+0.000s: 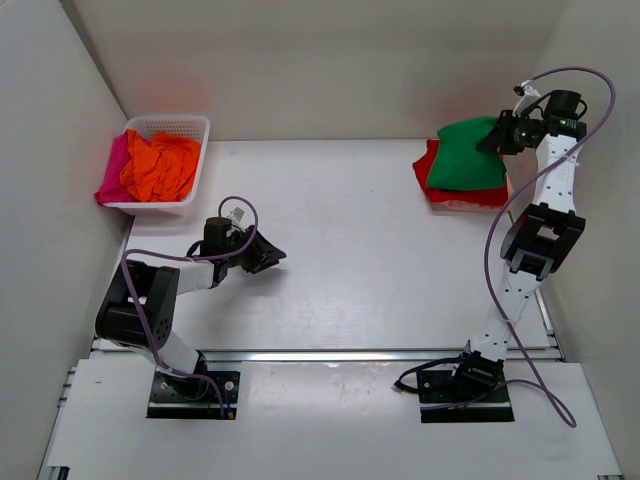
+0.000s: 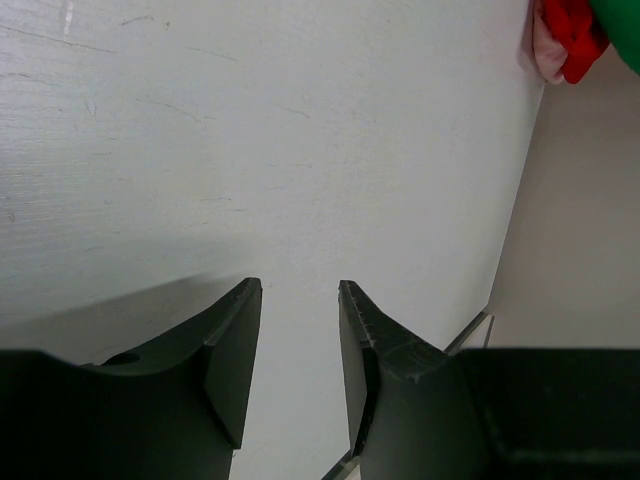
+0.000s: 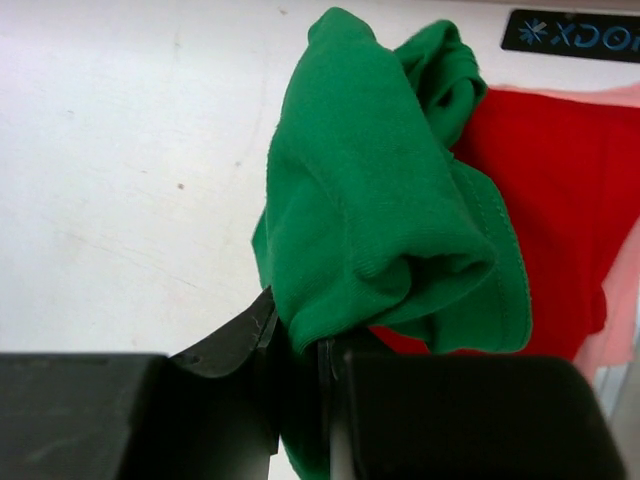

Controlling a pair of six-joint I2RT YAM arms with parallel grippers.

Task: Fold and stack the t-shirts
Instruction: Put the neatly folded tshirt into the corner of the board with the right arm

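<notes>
A folded green t-shirt [image 1: 466, 154] is held up over a red t-shirt [image 1: 470, 194] at the table's far right, with a pale pink layer under them. My right gripper [image 1: 497, 136] is shut on the green t-shirt's far right edge; in the right wrist view the green cloth [image 3: 380, 190] is pinched between the fingers above the red shirt [image 3: 555, 190]. An orange t-shirt [image 1: 160, 165] and a magenta-pink one [image 1: 112, 172] lie crumpled in the basket. My left gripper [image 1: 275, 258] is open and empty low over the table; its fingers [image 2: 235, 340] frame bare table.
The white lattice basket [image 1: 195, 125] stands at the far left by the left wall. White walls enclose the table on the left, back and right. In the left wrist view the red and pink cloth [image 2: 565, 40] shows at the top right corner.
</notes>
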